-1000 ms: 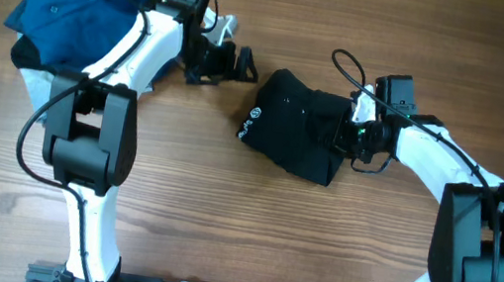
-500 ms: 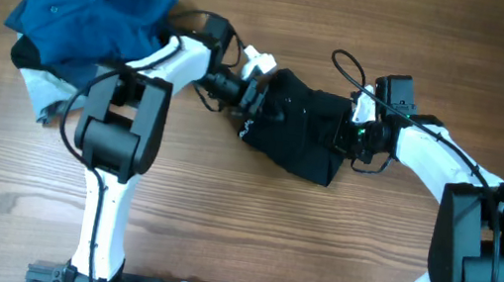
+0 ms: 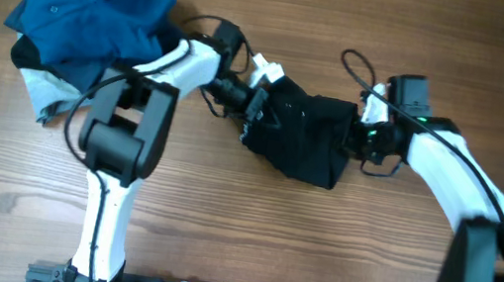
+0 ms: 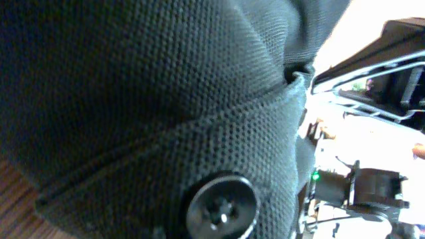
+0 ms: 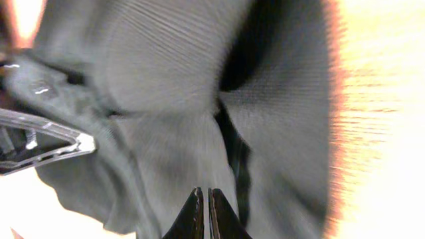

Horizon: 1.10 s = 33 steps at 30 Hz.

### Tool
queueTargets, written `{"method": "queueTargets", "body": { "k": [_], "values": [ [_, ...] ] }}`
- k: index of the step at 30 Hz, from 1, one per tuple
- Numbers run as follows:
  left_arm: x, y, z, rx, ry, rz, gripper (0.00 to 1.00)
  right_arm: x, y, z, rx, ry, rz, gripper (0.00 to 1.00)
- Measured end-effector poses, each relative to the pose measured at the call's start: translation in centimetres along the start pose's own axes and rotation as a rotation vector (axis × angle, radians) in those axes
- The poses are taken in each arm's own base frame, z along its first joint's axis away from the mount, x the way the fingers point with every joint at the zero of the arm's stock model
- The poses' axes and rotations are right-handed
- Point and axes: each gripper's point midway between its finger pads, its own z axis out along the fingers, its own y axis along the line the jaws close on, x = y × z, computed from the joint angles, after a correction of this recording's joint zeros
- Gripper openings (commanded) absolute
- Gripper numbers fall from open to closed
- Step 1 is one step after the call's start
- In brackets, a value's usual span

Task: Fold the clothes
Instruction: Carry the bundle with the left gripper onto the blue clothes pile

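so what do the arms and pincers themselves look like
Both match: the left arm and right arm have smooth white links joined by chunky black joint housings. A thin black cable loops by the right wrist, where a small green light glows. The left pincer is black with a white part; the right pincer ends in slim dark tapered fingers.

Plain black knit shirt [image 3: 304,141] centre, with a dark glossy button [image 4: 221,204]. Bright blue buttoned polo [image 3: 92,2] at 10 o'clock, over navy piece [image 3: 29,53] and pale grey piece [image 3: 45,91]. Brown wood-grain bench [image 3: 238,234].
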Motion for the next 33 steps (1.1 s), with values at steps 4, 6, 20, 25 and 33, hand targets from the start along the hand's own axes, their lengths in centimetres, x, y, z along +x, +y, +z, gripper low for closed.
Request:
{"method": "queueTargets", "body": {
  "k": [4,6,20,25,33],
  "values": [
    [-3.8,-2.4,-8.3,-0.061,-0.192,0.086,0.04,-2.8,3.9,-7.3,-0.071,-0.232,-0.1,0.04],
    [-5.8,-4.5,-14.1,-0.107,-0.326,0.163,0.04,-3.2,5.9,-10.5,-0.106,-0.323,-0.143,0.04],
    [-2.8,-0.8,-41.7,-0.382,-0.854,0.113,0.04,-2.5,6.9,-12.5,-0.138,-0.352,-0.097,0.05],
    [2.4,9.4,-42.7,-0.361,-0.842,-0.184,0.38,-2.3,7.3,-12.5,-0.164,-0.339,-0.079,0.04],
    [6.7,14.8,-41.7,-0.386,-0.78,-0.474,0.9,-2.2,7.5,-12.5,-0.184,-0.328,-0.052,0.04]
  ]
}}
